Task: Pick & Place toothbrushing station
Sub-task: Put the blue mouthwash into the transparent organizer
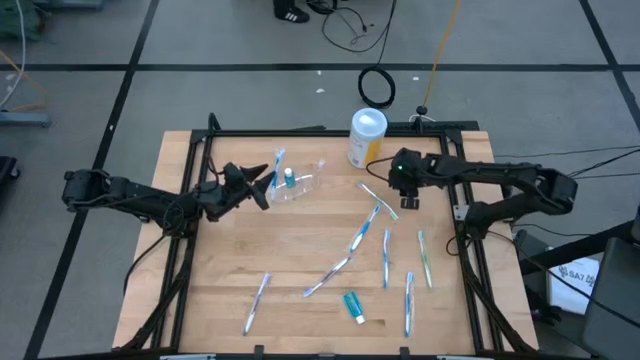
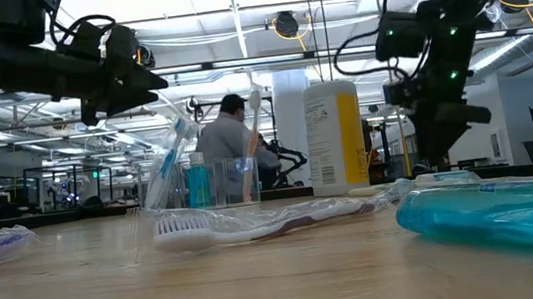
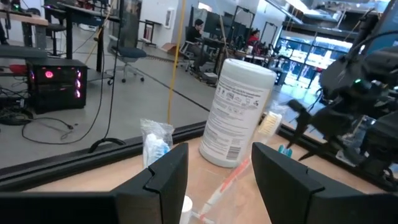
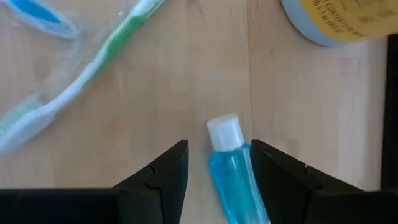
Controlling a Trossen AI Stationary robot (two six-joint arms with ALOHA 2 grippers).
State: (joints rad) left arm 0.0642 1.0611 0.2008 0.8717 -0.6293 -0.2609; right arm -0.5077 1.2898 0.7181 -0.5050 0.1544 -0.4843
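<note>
Right pincer (image 4: 214,165) open above table (image 1: 300,260), straddling capped teal bottle beside yellow canister (image 1: 366,136). Left pincer (image 1: 262,187) open, just beside clear cup (image 1: 293,183) holding toothbrushes.

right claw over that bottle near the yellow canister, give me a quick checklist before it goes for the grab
1. Right claw open: ok, fingers apart.
2. Bottle between the fingers: ok, white cap pointing away from the wrist.
3. Bottle centred: not ok, it sits closer to one finger.
4. Claw low enough to close: cannot tell.
5. Yellow canister clear of the claw: ok, it stands apart, beside it.
6. Left claw out of the way: ok, it is at the clear cup, open, holding nothing.
</note>
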